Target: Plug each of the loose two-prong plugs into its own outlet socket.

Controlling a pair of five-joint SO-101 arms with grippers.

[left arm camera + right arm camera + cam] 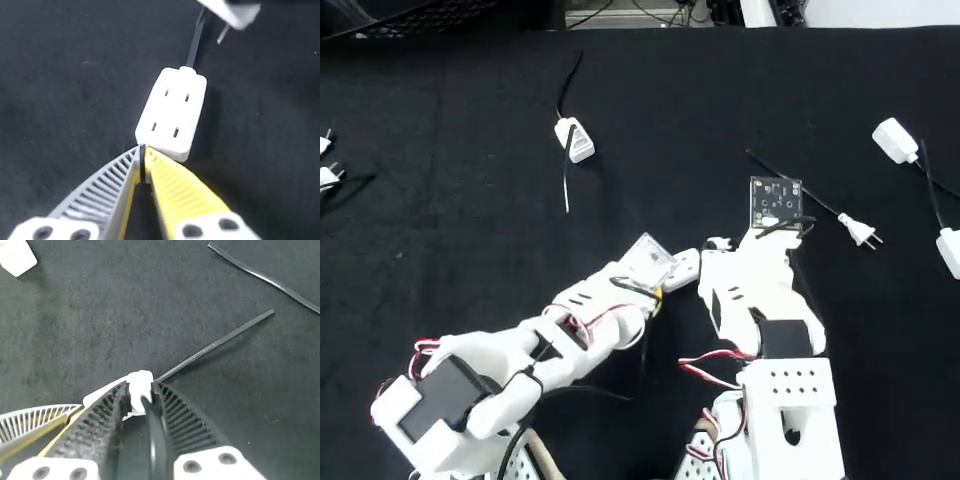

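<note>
A white outlet block (pixel 172 112) with two pairs of slots lies on the black table, also seen mid-table from above (pixel 685 268). My left gripper (pixel 142 151) is shut, its grey and yellow fingertips touching the block's near edge, with nothing between them. My right gripper (pixel 140 390) is shut on a white two-prong plug (pixel 139 382) whose black cord (pixel 215 345) trails away. That plug (pixel 231 12) hangs just past the block's far end, prongs bare and off the slots. Seen from above, the right gripper (pixel 718 246) sits right beside the block.
Another plug (pixel 861 233) on a black cord lies to the right. White outlet pieces sit at the far right (pixel 895 140) and the right edge (pixel 950 250). A white adapter (pixel 576 139) with a cord lies at the back centre. Small plugs (pixel 328 176) rest at the left edge.
</note>
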